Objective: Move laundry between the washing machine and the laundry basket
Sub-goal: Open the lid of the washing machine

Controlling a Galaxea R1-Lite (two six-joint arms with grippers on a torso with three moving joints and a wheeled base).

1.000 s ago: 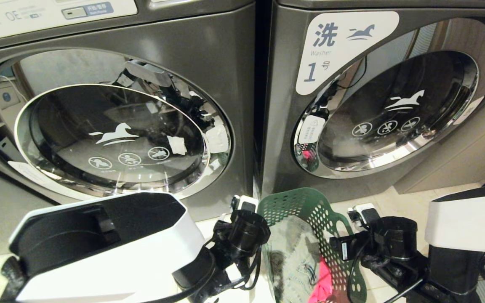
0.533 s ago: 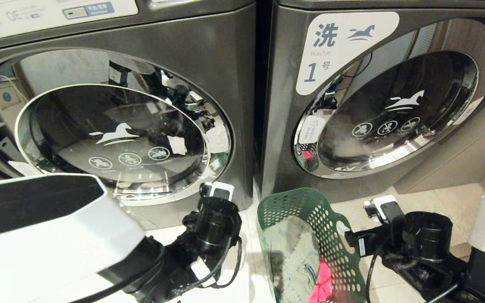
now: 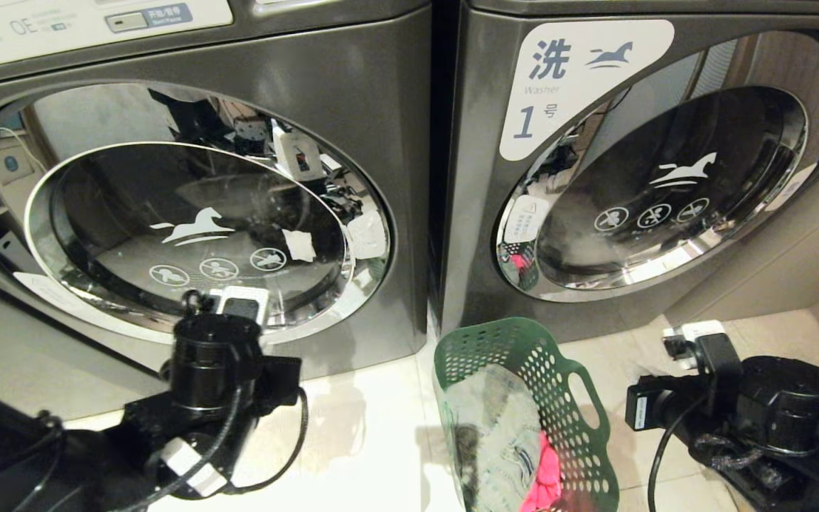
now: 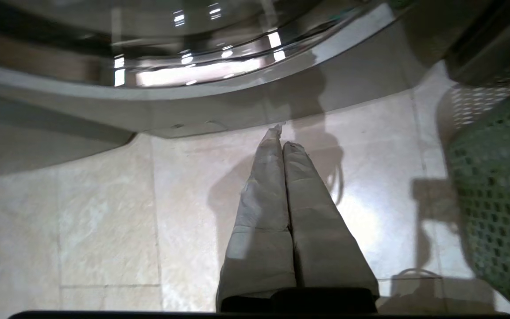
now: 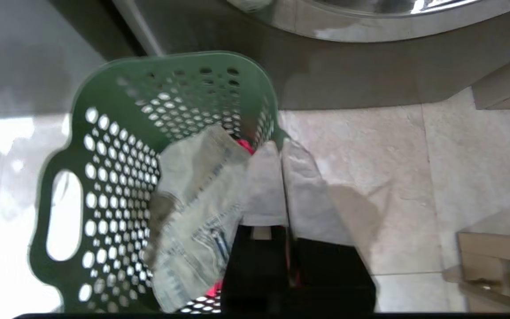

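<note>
Holding nothing, the left gripper (image 4: 281,137) and right gripper (image 5: 281,148) are pinched shut, at nine and two o'clock of the laundry basket (image 3: 523,341), which sits centre-low with grey and pink laundry (image 3: 502,434) inside. Beyond, the washing machine (image 3: 189,213) at ten o'clock remains closed, so transfer seems barely begun. The left arm has spread outward and the right has risen since a second ago.

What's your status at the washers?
Left gripper and right gripper shut, empty. Laundry basket holds clothes on floor. Washing machine door closed.
</note>
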